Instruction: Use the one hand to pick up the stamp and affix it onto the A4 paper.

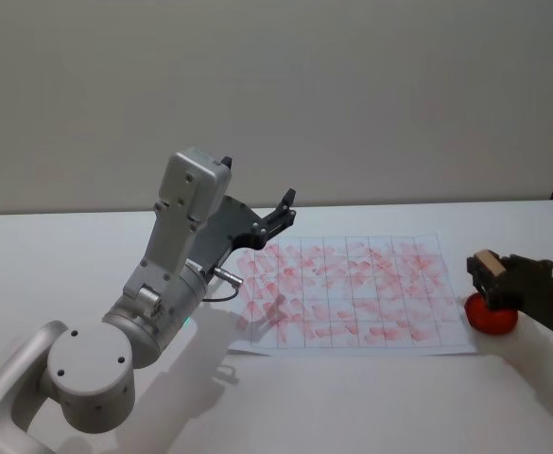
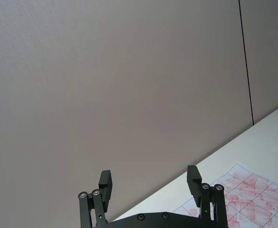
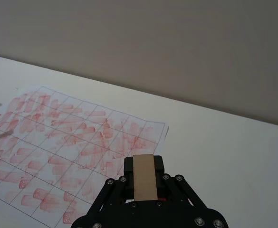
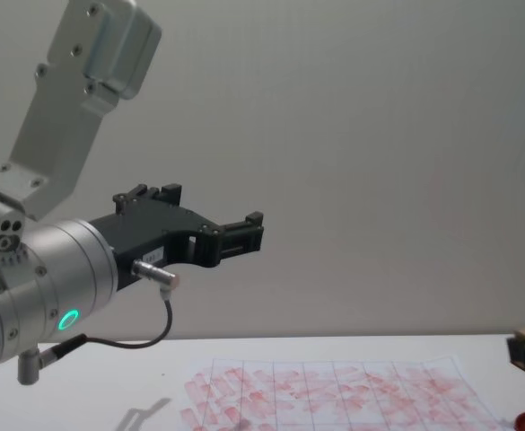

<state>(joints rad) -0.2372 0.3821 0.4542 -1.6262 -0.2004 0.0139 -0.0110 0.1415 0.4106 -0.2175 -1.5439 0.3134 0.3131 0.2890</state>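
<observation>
The right tool (image 1: 503, 281), clamped on the stamp (image 1: 487, 266), hangs over the red pad (image 1: 490, 317) just off the paper's (image 1: 352, 293) right edge, so the paper lies leftward; the left tool (image 1: 281, 213), jaws apart, hovers above the paper's far-left corner.

The right gripper (image 1: 492, 274) holds the stamp (image 1: 487, 262) above the disc (image 1: 491, 317), just right of the paper (image 1: 352, 293). The paper lies on the table (image 1: 371, 397), to the gripper's left. The left gripper (image 1: 281, 213) hangs raised over the paper's far left corner.
</observation>
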